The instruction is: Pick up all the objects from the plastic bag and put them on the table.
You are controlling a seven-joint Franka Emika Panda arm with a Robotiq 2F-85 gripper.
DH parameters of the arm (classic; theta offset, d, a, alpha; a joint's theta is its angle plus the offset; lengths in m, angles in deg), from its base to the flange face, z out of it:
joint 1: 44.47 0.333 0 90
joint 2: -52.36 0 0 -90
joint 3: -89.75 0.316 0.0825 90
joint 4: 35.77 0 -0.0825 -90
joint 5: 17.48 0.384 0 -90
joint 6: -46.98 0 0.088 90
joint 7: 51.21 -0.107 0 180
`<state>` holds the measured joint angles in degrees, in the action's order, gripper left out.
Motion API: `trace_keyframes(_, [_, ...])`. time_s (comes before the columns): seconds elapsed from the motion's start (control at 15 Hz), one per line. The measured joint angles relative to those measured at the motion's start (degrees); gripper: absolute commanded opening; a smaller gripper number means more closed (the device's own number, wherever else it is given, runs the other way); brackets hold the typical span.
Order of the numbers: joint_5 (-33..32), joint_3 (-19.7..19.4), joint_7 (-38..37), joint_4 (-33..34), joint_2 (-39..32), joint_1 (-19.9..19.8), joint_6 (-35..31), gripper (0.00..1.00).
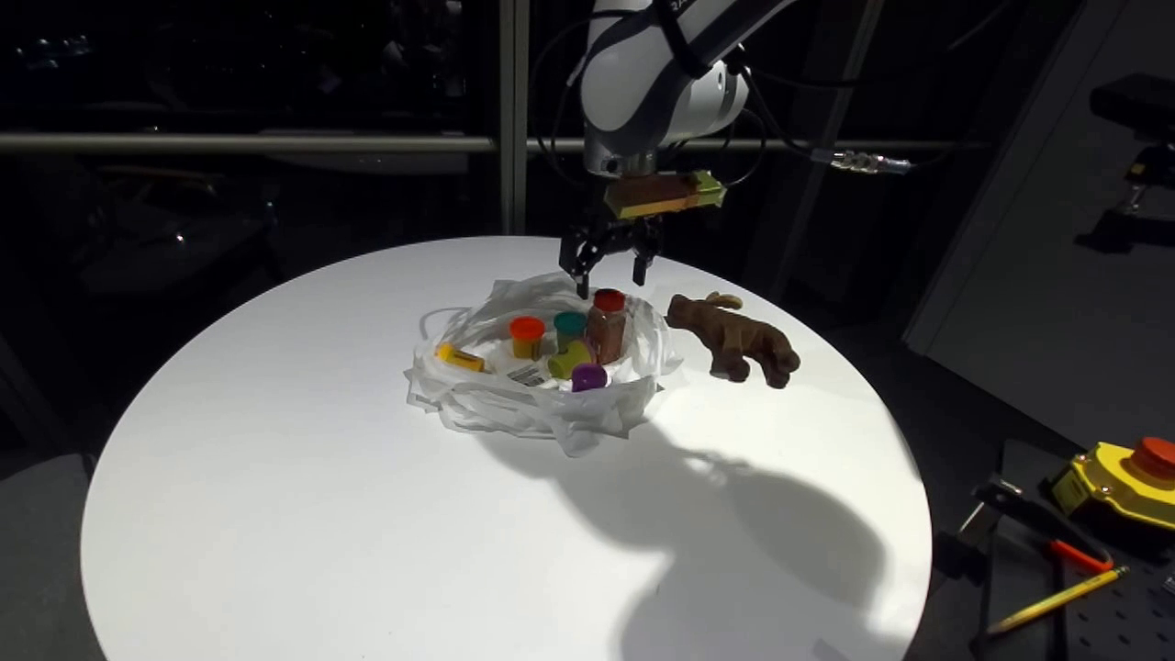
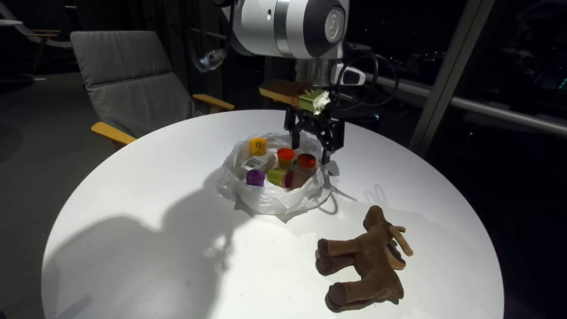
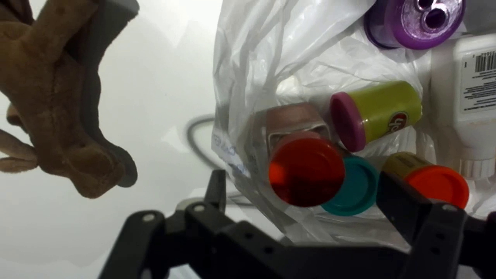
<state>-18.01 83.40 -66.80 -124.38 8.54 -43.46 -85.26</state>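
The white plastic bag [image 1: 486, 404] lies open on the round table [image 1: 275, 514]. In it stands a clear jar with a red lid [image 2: 305, 161], beside a teal-lidded tub [image 3: 350, 190] and an orange-lidded tub [image 2: 285, 155]. A green tub with a pink lid [image 3: 381, 110] lies on its side. A purple sharpener [image 3: 422, 21], a white bottle [image 3: 474, 97] and a yellow tub [image 2: 258, 146] are also in the bag. My gripper [image 3: 302, 186] is open and empty; in an exterior view the gripper [image 1: 610, 286] is just above the red lid, its fingers apart on either side.
A brown plush animal [image 2: 372, 261] lies on the table beside the bag. A thin bag handle or cord [image 3: 193, 135] curves out from the bag's edge. A grey chair [image 2: 128, 79] stands behind the table. A yellow box with a red button [image 1: 1124, 482] is off the table.
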Motion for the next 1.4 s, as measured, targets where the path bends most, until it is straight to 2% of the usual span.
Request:
trace_keyframes(0.6, [4.66, 0.93, -1.17, 0.04, 0.22, -0.4, 4.8, 1.0])
trace_keyframes(1.13, [10.13, 3.34, -0.85, 2.15, -0.96, -3.96, 8.78, 1.0])
trace_keyframes(1.4, [11.16, 4.72, 2.12, 4.11, -2.11, -5.18, 11.78, 1.0])
